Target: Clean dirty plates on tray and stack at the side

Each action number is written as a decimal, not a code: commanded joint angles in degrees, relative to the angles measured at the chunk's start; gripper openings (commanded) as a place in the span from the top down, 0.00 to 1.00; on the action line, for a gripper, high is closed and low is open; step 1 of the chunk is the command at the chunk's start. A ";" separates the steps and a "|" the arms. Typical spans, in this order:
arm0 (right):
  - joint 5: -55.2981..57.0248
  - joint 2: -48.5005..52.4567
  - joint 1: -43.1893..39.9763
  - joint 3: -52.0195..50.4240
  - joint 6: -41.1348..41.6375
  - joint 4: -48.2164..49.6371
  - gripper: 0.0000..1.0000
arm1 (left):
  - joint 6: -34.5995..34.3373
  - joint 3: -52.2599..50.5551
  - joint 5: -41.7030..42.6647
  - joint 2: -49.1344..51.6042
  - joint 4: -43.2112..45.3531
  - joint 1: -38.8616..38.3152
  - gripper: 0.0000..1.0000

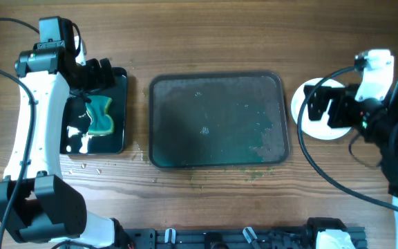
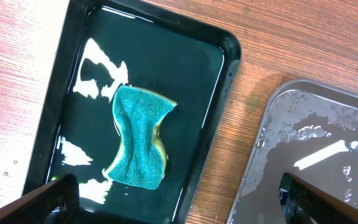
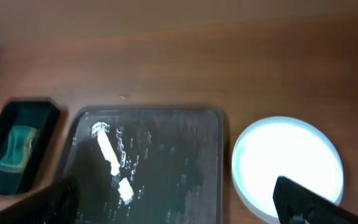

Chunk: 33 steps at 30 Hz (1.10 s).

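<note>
Overhead, the grey tray (image 1: pixel 216 75) lies in the middle of the table (image 1: pixel 206 34), wet and with green smears toward its right side, and no plate stands on it. The white plate (image 1: pixel 330 133) sits on the table just beside the tray's right edge (whether it is one plate or a stack, I cannot tell). The right gripper (image 1: pixel 320 104) hangs over the plate, and in the right wrist view its fingers (image 3: pixel 306 199) are spread wide and hold nothing; the plate (image 3: pixel 288 165) and the tray (image 3: pixel 154 155) show below them. At the left a black tray (image 1: pixel 119 104) holds shallow water and a teal sponge (image 1: pixel 102 114), lying flat. The left gripper (image 1: pixel 95 72) is above the far end of this black tray, its jaws also wide and holding nothing, not even the sponge (image 2: pixel 138 137)
</note>
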 commanded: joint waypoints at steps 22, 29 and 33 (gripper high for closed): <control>1.62 -58.42 7.69 -78.68 -4.00 58.45 0.00 | -0.52 0.26 0.87 0.31 -0.04 -0.11 0.00; 1.62 -58.36 7.69 -78.68 -4.00 58.45 0.00 | -0.52 0.26 0.90 0.33 -0.04 -0.11 0.00; 1.64 -58.36 7.69 -78.68 -4.02 58.45 0.00 | -0.52 0.26 0.87 0.31 -0.04 -0.09 0.00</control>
